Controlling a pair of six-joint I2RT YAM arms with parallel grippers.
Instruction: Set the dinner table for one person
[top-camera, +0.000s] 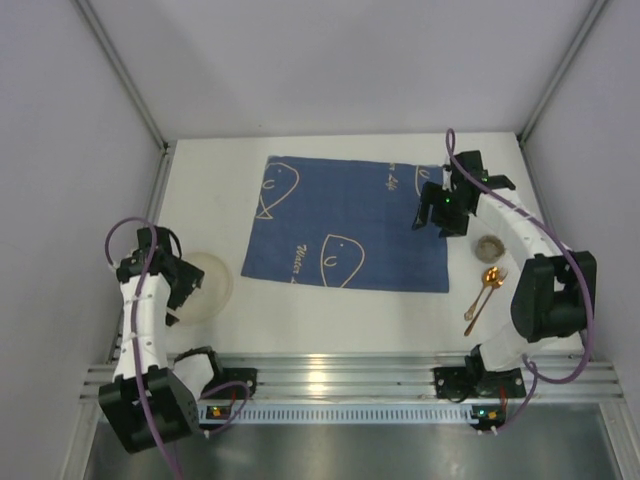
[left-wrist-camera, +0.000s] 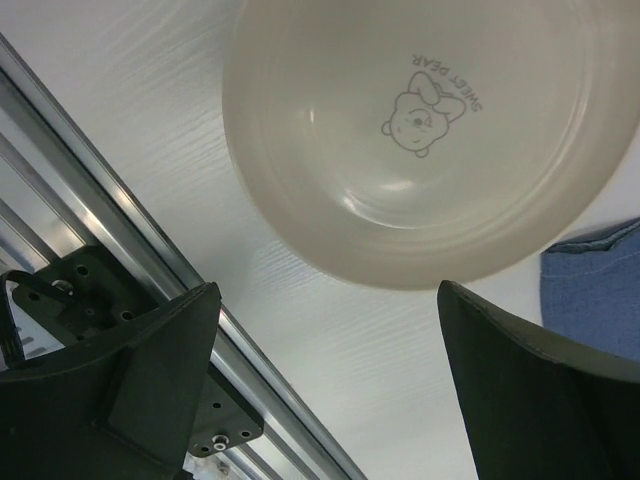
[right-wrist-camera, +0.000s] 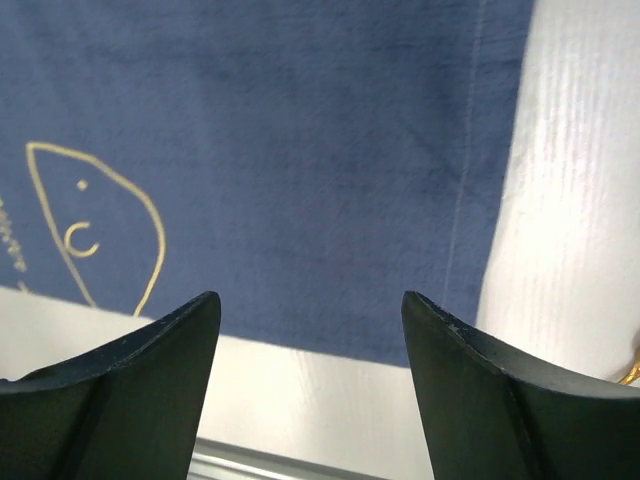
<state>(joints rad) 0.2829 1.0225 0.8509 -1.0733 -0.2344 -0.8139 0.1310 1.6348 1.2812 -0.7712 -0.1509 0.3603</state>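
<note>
Your mat (top-camera: 350, 220) lies centred on the table (top-camera: 330, 310) as the base. Your left gripper (left-wrist-camera: 328, 300), spread wide, faces the left-edge bowl (left-wrist-camera: 430, 130), seemingly to grasp it. Your right gripper (right-wrist-camera: 310, 300) hangs open and empty over the mat's right edge.

Overhead cam; wrist cams near dinner table (top-camera: 340, 322)

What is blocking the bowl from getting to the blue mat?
Nothing visible. Only a strip of bare dinner table lies between the bowl and the blue mat's left edge. The open left gripper sits just short of the bowl, also with nothing between.
</note>
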